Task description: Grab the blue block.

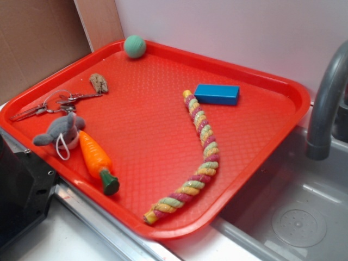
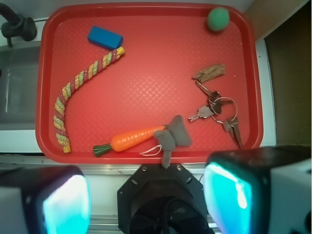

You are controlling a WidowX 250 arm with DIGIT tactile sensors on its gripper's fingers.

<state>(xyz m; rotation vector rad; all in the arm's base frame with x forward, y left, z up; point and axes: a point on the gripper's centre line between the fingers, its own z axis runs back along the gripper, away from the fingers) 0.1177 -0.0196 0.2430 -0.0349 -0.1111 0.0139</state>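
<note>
The blue block [image 1: 217, 94] lies flat on the red tray [image 1: 136, 125] near its far right side, just beside the top end of a braided rope toy [image 1: 198, 147]. In the wrist view the blue block [image 2: 104, 37] sits at the tray's upper left. My gripper [image 2: 146, 200] hangs high above the tray's near edge, over the robot base, far from the block. Its two fingers [image 2: 226, 192] stand wide apart with nothing between them. The gripper does not show in the exterior view.
On the tray [image 2: 146, 78] lie an orange toy carrot [image 1: 97, 160], a grey plush [image 1: 61, 133], keys [image 1: 51, 104], a brown wood piece [image 1: 99, 82] and a teal-green ball [image 1: 134, 46]. A sink [image 1: 293, 206] with a grey faucet [image 1: 326, 98] is at the right.
</note>
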